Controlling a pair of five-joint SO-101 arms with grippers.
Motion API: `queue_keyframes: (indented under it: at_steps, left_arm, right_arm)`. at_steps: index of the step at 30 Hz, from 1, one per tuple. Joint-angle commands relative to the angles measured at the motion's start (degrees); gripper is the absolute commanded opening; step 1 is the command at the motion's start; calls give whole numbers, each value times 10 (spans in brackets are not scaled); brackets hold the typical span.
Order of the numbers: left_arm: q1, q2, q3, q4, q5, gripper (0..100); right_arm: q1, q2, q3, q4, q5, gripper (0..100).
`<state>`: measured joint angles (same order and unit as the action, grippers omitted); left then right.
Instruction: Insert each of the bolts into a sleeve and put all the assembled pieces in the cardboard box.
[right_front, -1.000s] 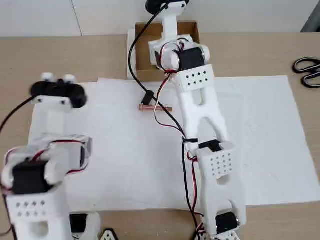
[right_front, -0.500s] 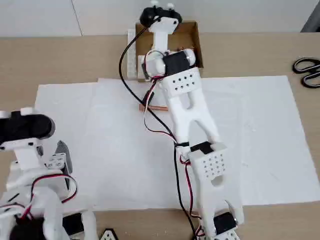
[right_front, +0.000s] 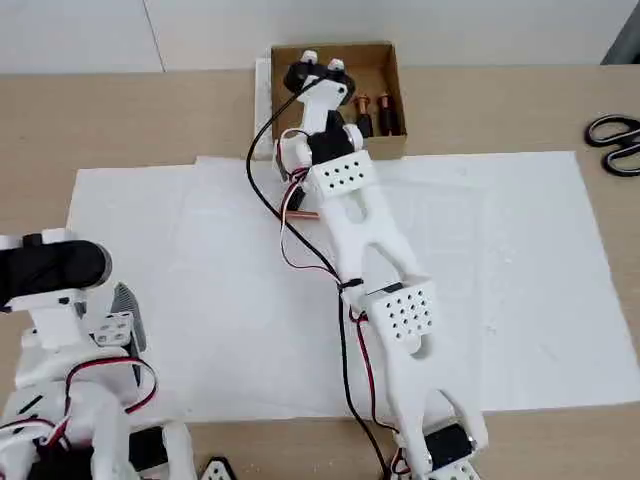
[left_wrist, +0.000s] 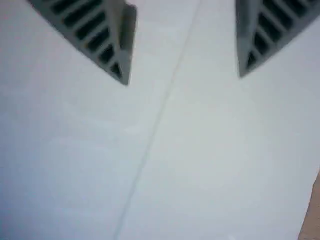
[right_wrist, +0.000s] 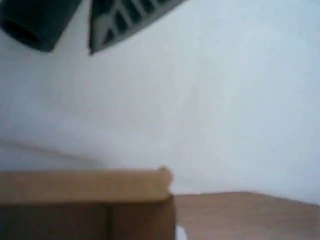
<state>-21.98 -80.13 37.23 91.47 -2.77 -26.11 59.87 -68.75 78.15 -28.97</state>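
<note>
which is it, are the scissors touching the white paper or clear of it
Apart. In the high view the scissors lie on the table past the white paper corner, with bare wood showing between them.

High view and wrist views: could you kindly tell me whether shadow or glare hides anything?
High view: even light, no glare on the white paper sheet; the brown cardboard box is lit inside. Right wrist view: the box's inside lies in shadow. Left wrist view: paper evenly lit.
</note>
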Motion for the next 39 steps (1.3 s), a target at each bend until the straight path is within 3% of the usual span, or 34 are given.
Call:
queue_keyframes:
  at_steps: [1,21,27,39]
  left_arm:
    - [-2,0,-1,-17,-3,137]
    - [-2,0,-1,-16,-3,137]
    - [-2,0,-1,-16,-3,137]
    - [-2,0,-1,-16,-3,137]
  right_arm:
    - [-3,-3,-26,-7,-5,173]
    - [-23,39,-25,-7,-33,171]
    - [-22,40,-24,-7,-33,9]
    - [-21,34,-69,4,-31,7]
